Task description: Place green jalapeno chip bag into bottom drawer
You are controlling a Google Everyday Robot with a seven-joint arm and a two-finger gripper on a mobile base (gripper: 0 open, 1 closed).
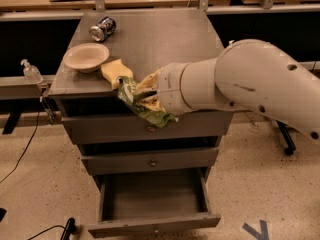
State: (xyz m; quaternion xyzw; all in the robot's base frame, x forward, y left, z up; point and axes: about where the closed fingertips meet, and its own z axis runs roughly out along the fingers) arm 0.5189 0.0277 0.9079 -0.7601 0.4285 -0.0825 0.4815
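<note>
The green jalapeno chip bag (139, 104) is crumpled and held in my gripper (150, 95), which is shut on it. The bag hangs in the air in front of the cabinet's top edge, just before the top drawer front. My white arm (250, 84) reaches in from the right. The bottom drawer (154, 223) is pulled open below, its inside bare and its small knob showing on the front. The bag is well above the open drawer.
On the grey cabinet top (160, 39) stand a beige bowl (86, 57), a yellow sponge (116, 72) and a dark soda can (103, 28) lying on its side. The two upper drawers (150, 160) are closed. A bottle (31, 72) sits on the left ledge.
</note>
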